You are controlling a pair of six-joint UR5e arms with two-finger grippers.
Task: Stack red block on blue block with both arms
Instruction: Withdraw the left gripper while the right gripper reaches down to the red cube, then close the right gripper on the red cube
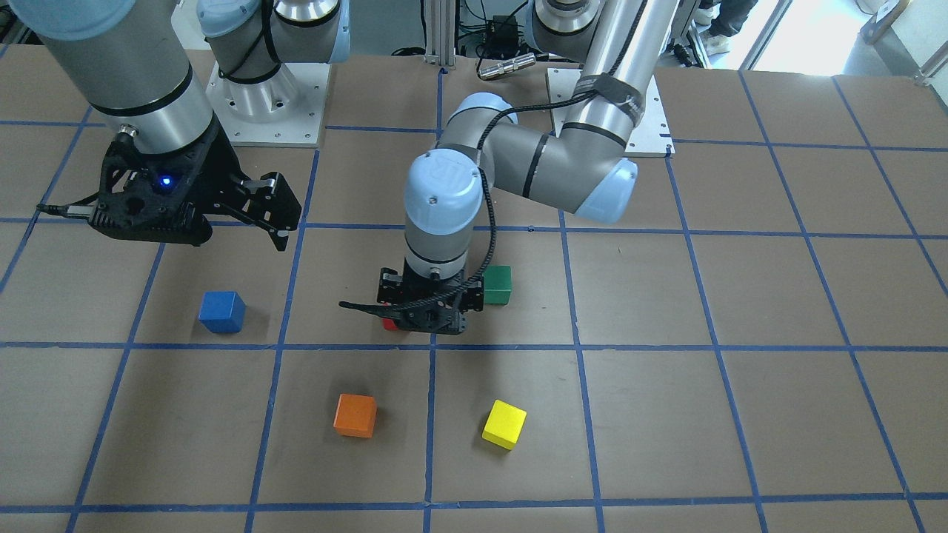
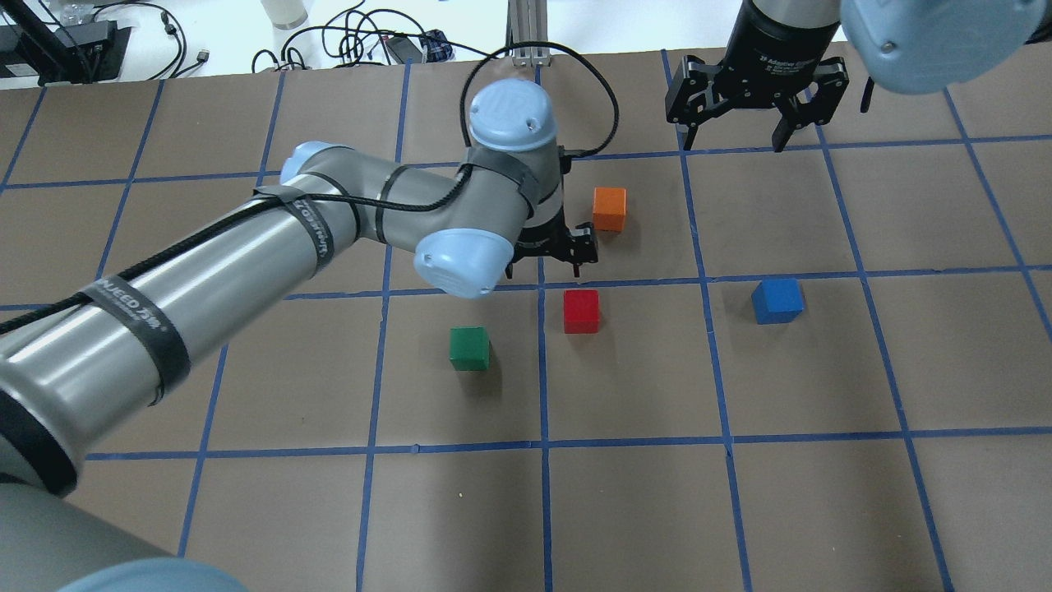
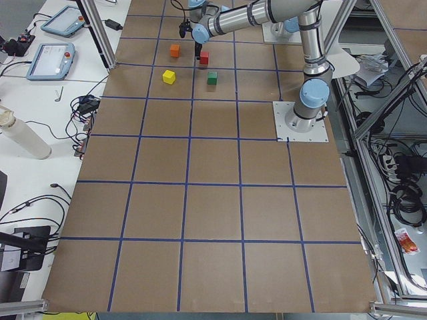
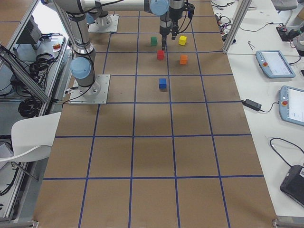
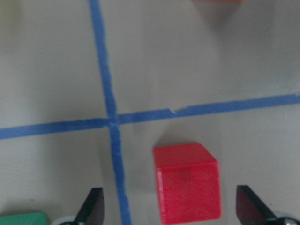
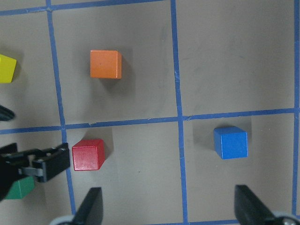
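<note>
The red block (image 2: pixel 581 311) sits on the table near the centre; in the front view only a sliver of it (image 1: pixel 390 324) shows under the left gripper. My left gripper (image 1: pixel 422 318) hovers low over it, open and empty. In the left wrist view the red block (image 5: pixel 187 183) lies between the two open fingertips (image 5: pixel 91 208), nearer the view's right one. The blue block (image 2: pixel 777 301) stands alone to the robot's right of the red one. My right gripper (image 2: pixel 734 136) is open and empty, held high beyond the blue block (image 6: pixel 230 142).
A green block (image 2: pixel 469 348) sits close to the red one on the robot's left. An orange block (image 2: pixel 609 209) lies just beyond the left gripper, and a yellow block (image 1: pixel 504 424) lies beside it on the robot's left. Blue tape lines grid the brown table (image 2: pixel 641 493).
</note>
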